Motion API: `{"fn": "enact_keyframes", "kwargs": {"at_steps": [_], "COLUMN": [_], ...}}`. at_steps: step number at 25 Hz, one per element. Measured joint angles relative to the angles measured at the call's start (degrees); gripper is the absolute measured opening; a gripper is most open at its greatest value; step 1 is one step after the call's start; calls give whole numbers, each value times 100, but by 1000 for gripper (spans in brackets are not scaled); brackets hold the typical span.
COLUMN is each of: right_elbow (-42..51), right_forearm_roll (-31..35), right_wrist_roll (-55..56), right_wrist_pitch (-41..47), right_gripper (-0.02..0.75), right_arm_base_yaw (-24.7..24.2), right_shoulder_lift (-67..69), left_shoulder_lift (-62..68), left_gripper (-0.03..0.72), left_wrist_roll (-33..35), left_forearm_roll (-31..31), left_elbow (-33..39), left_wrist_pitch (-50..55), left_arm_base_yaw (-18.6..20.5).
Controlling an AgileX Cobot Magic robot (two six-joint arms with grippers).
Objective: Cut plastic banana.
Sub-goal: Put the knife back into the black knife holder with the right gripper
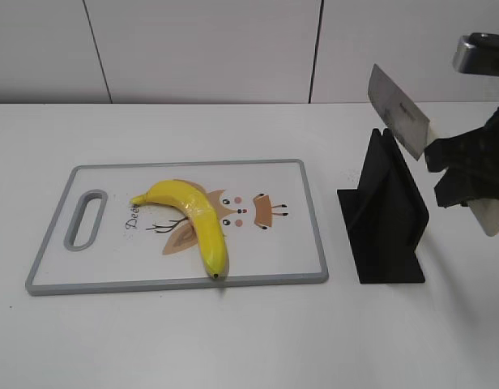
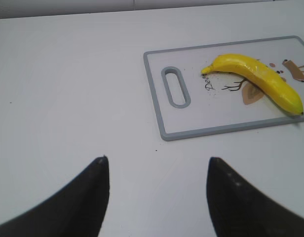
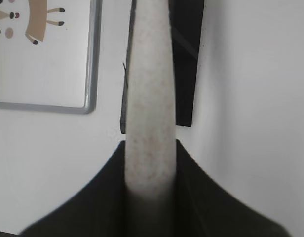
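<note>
A yellow plastic banana (image 1: 193, 217) lies on a white cutting board (image 1: 298, 235) with a grey rim; it also shows in the left wrist view (image 2: 260, 79). My right gripper (image 1: 460, 174) is shut on the pale speckled handle of a knife (image 3: 149, 108). The knife's grey blade (image 1: 398, 111) points up and left, above a black knife stand (image 1: 385, 219). My left gripper (image 2: 156, 165) is open and empty over bare table, left of the board (image 2: 157, 84), and is out of the exterior view.
The black stand (image 3: 186, 59) sits on the white table just right of the board (image 3: 90, 74). A white panelled wall (image 1: 201, 49) runs along the back of the table.
</note>
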Motion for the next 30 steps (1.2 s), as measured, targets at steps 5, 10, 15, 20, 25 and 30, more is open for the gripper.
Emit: {"fn": "enact_keyframes", "kwargs": {"at_steps": [5,10,15,20,25,30], "right_elbow": [0,-9,-14,-16,-16,-16], "right_forearm_roll": [-1,164,344,476,525,610], "right_wrist_roll": [-6,-35,-113,-117,-117,-117], "right_wrist_pitch": [13,19,73,73,199,258], "right_gripper": [168,168,168,168,168,173], "right_arm_base_yaw": [0,0,0,0,0,0], "right_shoulder_lift": [217,280,487,762,771,771], "left_shoulder_lift": [0,0,0,0,0,0], "left_gripper": [579,579,569,566,558,552], "left_wrist_roll": [0,0,-6,-11,-11,-11], "left_forearm_roll": [0,0,0,0,0,0], "left_elbow": [0,0,0,0,0,0], "left_wrist_pitch": [0,0,0,0,0,0], "left_arm_base_yaw": [0,0,0,0,0,0]}}
